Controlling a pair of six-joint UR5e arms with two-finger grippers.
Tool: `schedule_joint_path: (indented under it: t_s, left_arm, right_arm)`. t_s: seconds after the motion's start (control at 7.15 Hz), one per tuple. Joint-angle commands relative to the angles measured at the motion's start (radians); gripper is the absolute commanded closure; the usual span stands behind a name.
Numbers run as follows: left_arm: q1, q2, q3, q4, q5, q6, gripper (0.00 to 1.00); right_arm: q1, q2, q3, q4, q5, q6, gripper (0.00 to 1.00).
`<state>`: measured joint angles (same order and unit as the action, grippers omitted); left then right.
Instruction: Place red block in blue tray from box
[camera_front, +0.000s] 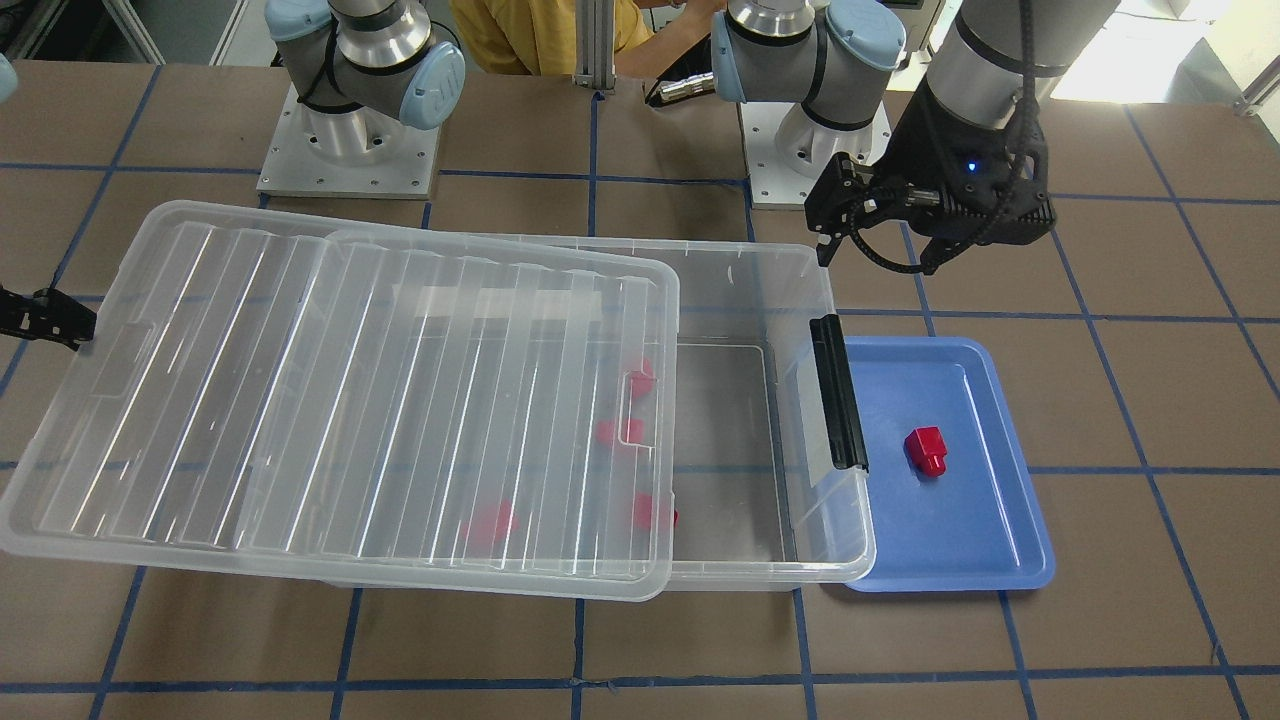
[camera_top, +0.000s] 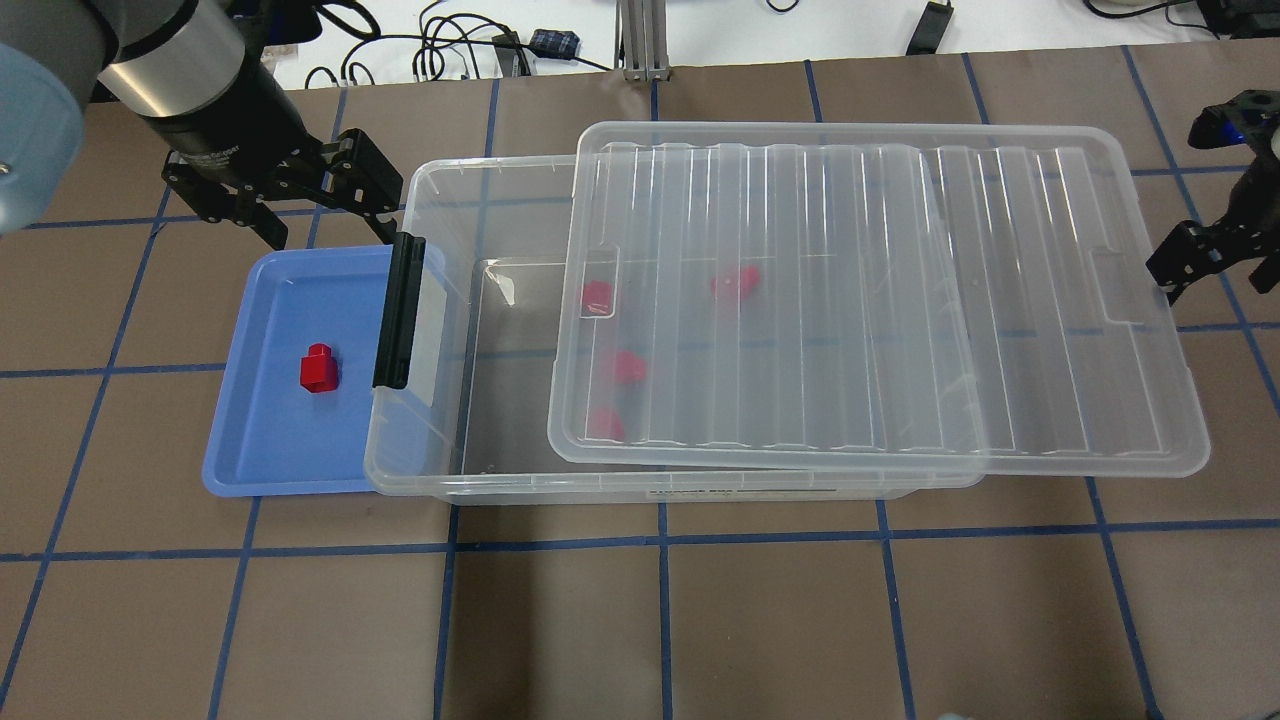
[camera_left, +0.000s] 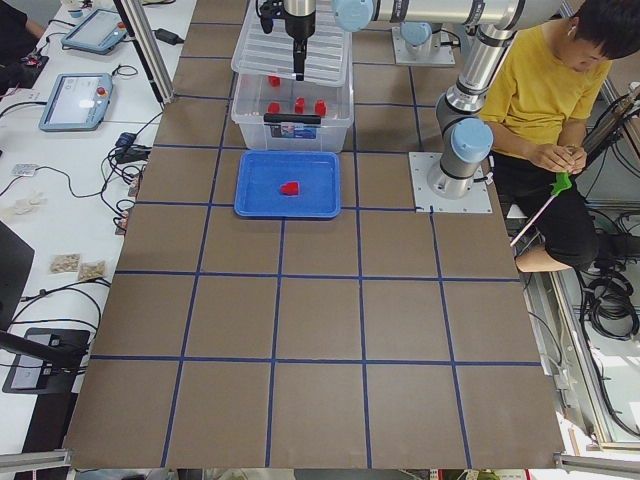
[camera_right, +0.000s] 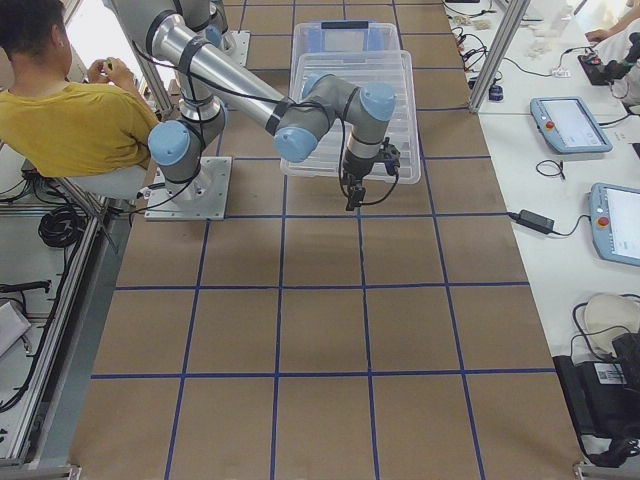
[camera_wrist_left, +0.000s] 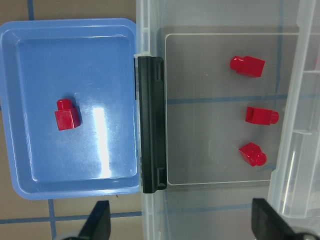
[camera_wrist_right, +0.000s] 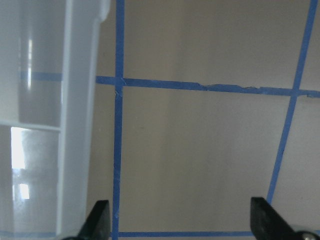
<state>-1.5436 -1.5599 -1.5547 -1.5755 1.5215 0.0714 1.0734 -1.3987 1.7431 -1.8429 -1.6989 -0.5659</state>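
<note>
One red block (camera_top: 320, 368) lies in the blue tray (camera_top: 262, 440), also seen in the left wrist view (camera_wrist_left: 66, 115). The tray touches the latch end of the clear box (camera_top: 432, 190). The box's ribbed lid (camera_top: 870, 290) is slid aside toward my right and leaves the latch end uncovered. Several more red blocks (camera_wrist_left: 261, 115) lie on the box floor, some under the lid. My left gripper (camera_top: 290, 205) is open and empty, hovering above the far edge of the tray and box corner. My right gripper (camera_top: 1215, 265) is open and empty, just beyond the lid's far end.
The black latch (camera_wrist_left: 150, 122) stands on the box's short side between tray and box interior. A person in a yellow shirt (camera_left: 540, 85) sits behind the robot bases. Brown table with blue tape lines (camera_top: 660, 540) stretches in front of the box.
</note>
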Motion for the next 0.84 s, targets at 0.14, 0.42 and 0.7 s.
schedule_joint_path:
  t_s: [0.14,0.42,0.7]
  left_arm:
    - [-0.010,0.020,-0.005,0.002,0.011,0.005,0.00]
    - [-0.012,0.023,-0.005,0.002,0.009,0.004,0.00]
    - [-0.013,0.024,-0.005,0.002,0.011,-0.001,0.00]
  right_arm:
    - [0.049,0.000,0.001,-0.001,0.025,0.006,0.00]
    - [0.062,0.000,0.006,-0.001,0.027,-0.002,0.00]
    - [0.080,0.006,0.012,-0.001,0.035,-0.008,0.00]
